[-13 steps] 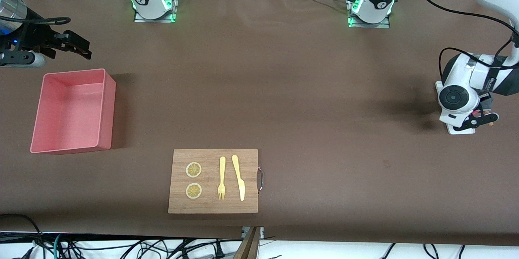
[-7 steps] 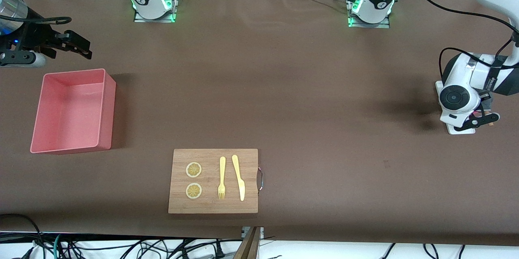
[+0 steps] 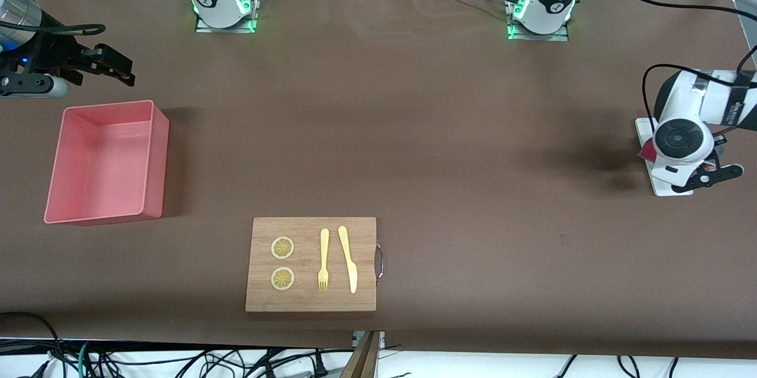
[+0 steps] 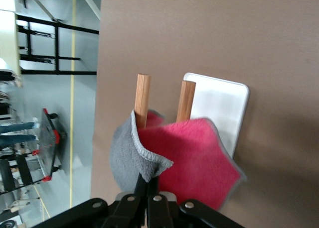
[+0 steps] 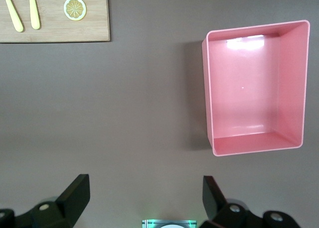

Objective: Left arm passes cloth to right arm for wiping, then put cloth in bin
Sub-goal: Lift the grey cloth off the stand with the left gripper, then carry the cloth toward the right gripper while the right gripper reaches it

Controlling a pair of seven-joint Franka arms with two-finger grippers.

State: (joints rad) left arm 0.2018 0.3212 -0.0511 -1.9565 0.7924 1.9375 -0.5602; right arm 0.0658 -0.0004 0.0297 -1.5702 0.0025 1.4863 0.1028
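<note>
Over the tray (image 4: 219, 108), the left claw (image 4: 149, 180) pinches the cloth (image 4: 189, 158). It grips only an edge, so the cloth could slip. The right claw (image 5: 144, 193) waits open above the worktop (image 3: 414, 129) near the bin (image 3: 106, 162).

Fleecy cloth (image 4: 194, 153) pinched between black fingers (image 4: 142, 99); glossy plastic bin (image 3: 155, 156); matt brown table cover (image 3: 449, 129); wooden board (image 3: 310, 301).

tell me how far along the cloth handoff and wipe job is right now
Early. Done: the left gripper has shut on the cloth, just over the white tray at the left arm's end of the table. In hand: carrying it off the tray. Left: the handoff, since the right gripper waits open and empty near the bin; the wipe; and the drop, as the bin holds nothing.
</note>
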